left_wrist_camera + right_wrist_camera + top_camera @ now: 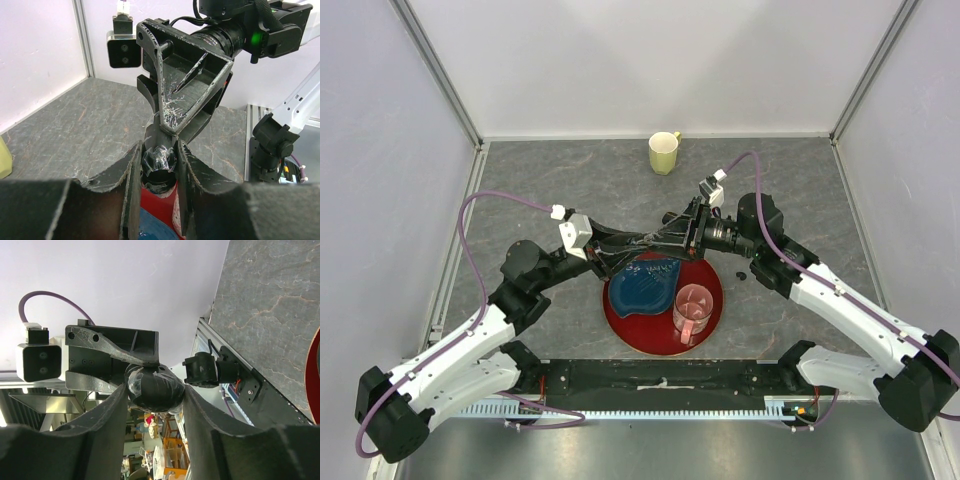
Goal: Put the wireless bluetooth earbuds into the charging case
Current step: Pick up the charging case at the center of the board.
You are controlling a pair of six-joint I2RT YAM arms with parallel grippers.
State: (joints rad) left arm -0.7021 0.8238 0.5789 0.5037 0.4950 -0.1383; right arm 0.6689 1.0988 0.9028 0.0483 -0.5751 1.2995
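here, the left pincer is clamped on a glossy black case, one finger on each side. it holds the case in the air over the back edge of a red plate, near the middle of the grey table. the pincers' fingertips look wrapped in shiny clear film, and no earbud shows in the case from either wrist view. on the plate lie a blue dish to the left and a pink cup to the right, the cup standing upright near the front rim. a pale yellow mug stands well apart from them at the back of the table. the right pincer meets the left one from the opposite side, its fingers flanking the same case and lying close against both its sides. whether they press on it or only touch it i cannot tell. just right of the plate, on the bare table under the right arm, lies a tiny black piece that looks like an earbud, too small to make out further.
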